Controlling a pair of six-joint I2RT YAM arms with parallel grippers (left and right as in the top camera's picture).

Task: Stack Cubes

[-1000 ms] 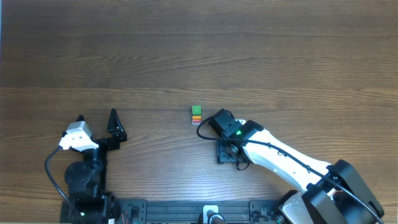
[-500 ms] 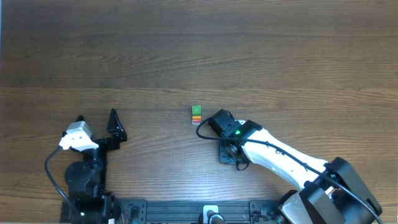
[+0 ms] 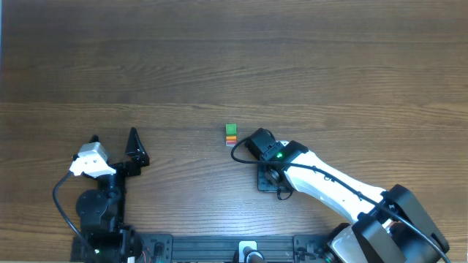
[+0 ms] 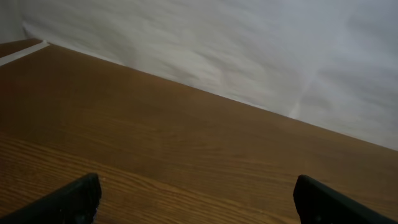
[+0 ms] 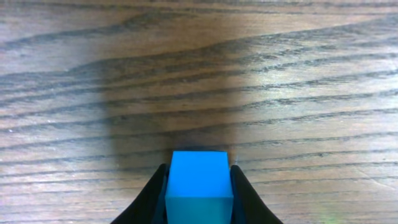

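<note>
The right tool (image 5: 199,186) grips the blue cube (image 5: 199,180) at its very fingertips, low over the table (image 3: 234,58), so the cube could twist or slip out. The green-topped stack of cubes (image 3: 231,134) stands just beside it, narrow and tall, and I judge an off-centre landing or a sideways nudge would topple it. The left tool (image 3: 114,139) is held wide and empty, well above the dark wood-grain table, with a pale wall (image 4: 249,43) behind.
</note>
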